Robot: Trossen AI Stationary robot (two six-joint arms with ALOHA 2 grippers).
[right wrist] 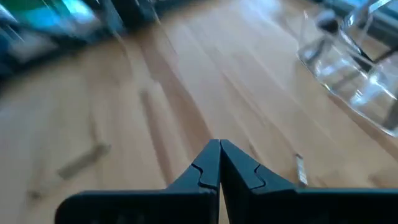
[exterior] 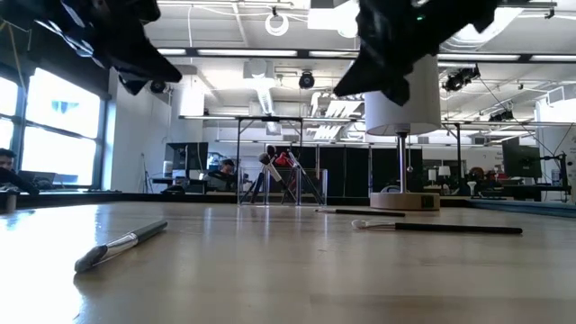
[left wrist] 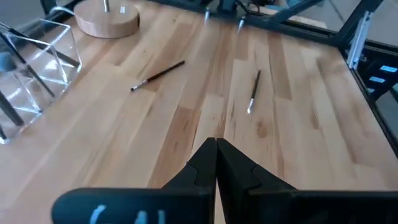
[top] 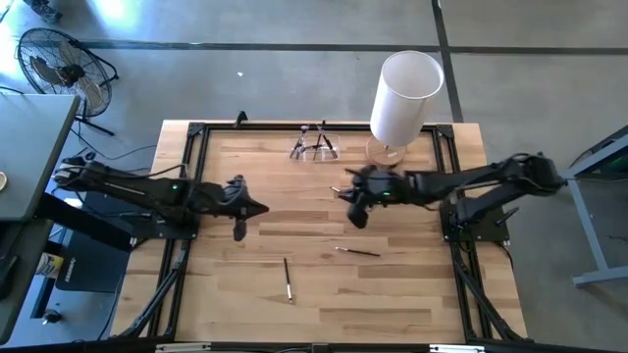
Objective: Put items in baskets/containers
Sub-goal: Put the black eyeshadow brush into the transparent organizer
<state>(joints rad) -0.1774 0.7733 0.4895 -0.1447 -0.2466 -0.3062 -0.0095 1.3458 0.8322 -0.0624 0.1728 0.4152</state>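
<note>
The clear plastic holder [top: 314, 147] stands near the table's far edge with several brushes leaning in it [exterior: 279, 175]. One brush [top: 287, 278] lies toward the near edge, also in the low view [exterior: 121, 245]. A second brush [top: 356, 252] lies right of the middle [exterior: 441, 227]. A third thin brush [exterior: 360, 212] lies farther back, and its tip shows by the right fingers [right wrist: 300, 169]. My left gripper [top: 257, 208] hangs shut above the table's left middle [left wrist: 216, 149]. My right gripper [top: 340, 191] hangs shut near the holder [right wrist: 219, 152].
A tall white cylinder [top: 402, 93] on a round wooden base [left wrist: 107, 18] stands at the far right, just behind my right arm. A black metal frame [top: 196, 132] runs along the table's edges. Bare wood lies between the arms and toward the near edge.
</note>
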